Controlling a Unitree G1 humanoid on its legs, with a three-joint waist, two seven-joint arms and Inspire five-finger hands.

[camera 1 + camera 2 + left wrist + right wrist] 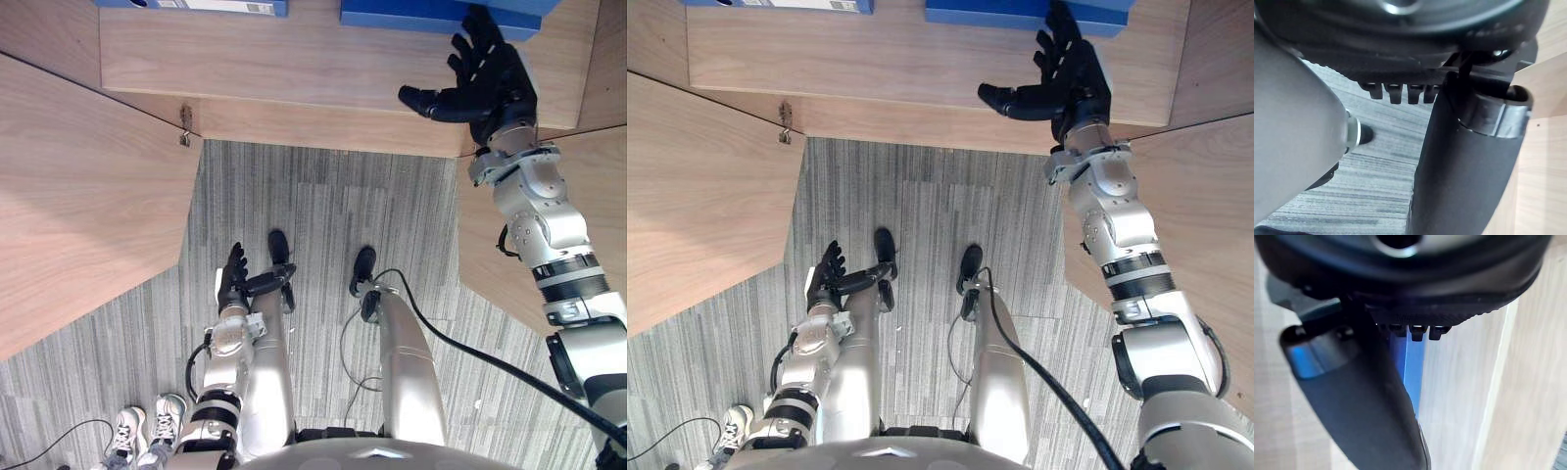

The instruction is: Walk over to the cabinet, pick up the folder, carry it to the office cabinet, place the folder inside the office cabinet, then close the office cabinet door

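Right robot hand [485, 83]: spread, thumb out, at folder [402, 12], 1 o'clock; probably sized to span its edge.
Left robot hand [235, 279]: relaxed open, 7 o'clock, idle.

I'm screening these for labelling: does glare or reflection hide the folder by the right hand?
Left eye view: even light, no glare on the folder beside the open right hand. Right wrist view: its blue reflects off the thumb, yet the folder shows plainly.
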